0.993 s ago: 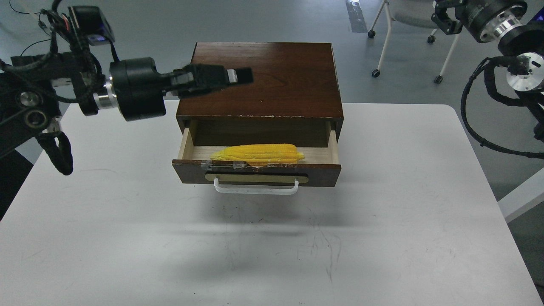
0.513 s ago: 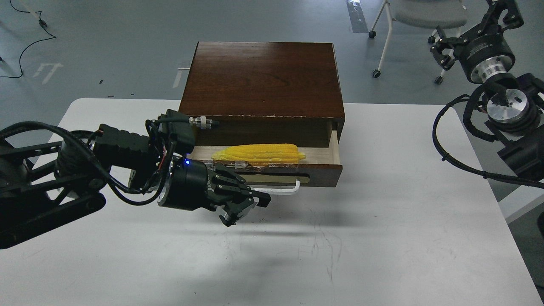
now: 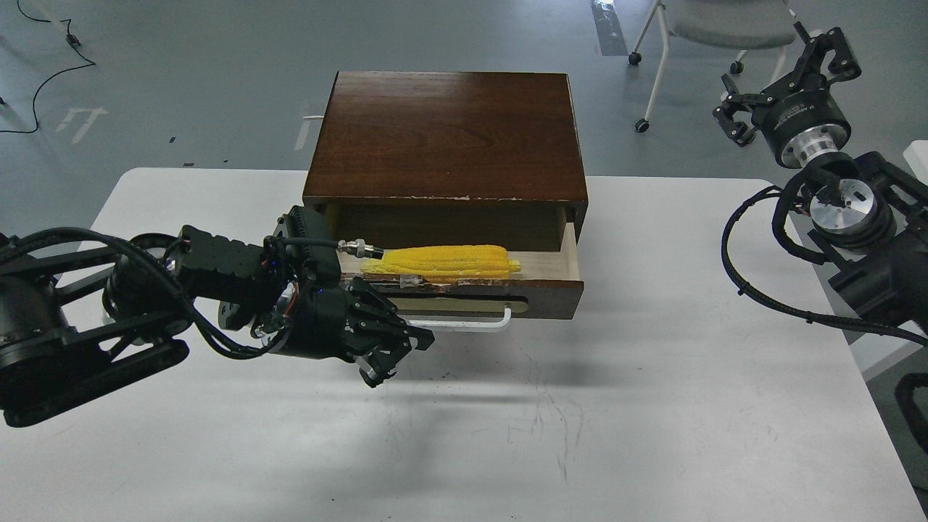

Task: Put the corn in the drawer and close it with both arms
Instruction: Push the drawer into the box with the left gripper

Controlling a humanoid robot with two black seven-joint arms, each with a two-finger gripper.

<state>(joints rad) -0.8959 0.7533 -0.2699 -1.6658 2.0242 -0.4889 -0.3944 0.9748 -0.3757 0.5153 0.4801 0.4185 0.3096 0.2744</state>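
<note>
The yellow corn [image 3: 442,262] lies lengthwise inside the open drawer [image 3: 540,297], just behind its dark brown front. The drawer sticks out of the brown cabinet [image 3: 449,138], and its white bar handle [image 3: 471,325] shows below the beige plate. My left gripper [image 3: 397,359] is closed and empty, low over the table in front of the drawer's left end, and hides that part of the front. My right gripper [image 3: 786,83] is open and empty, raised far to the right of the cabinet, beyond the table's edge.
The white table [image 3: 652,399] carries the cabinet at its back middle. A wheeled chair [image 3: 725,22] stands on the grey floor behind at the right. A black cable [image 3: 43,58] lies on the floor at the back left.
My left arm has come down from above the cabinet to the front of the drawer's left end, then edged left. My right gripper has dropped lower. The corn and drawer have not moved.
</note>
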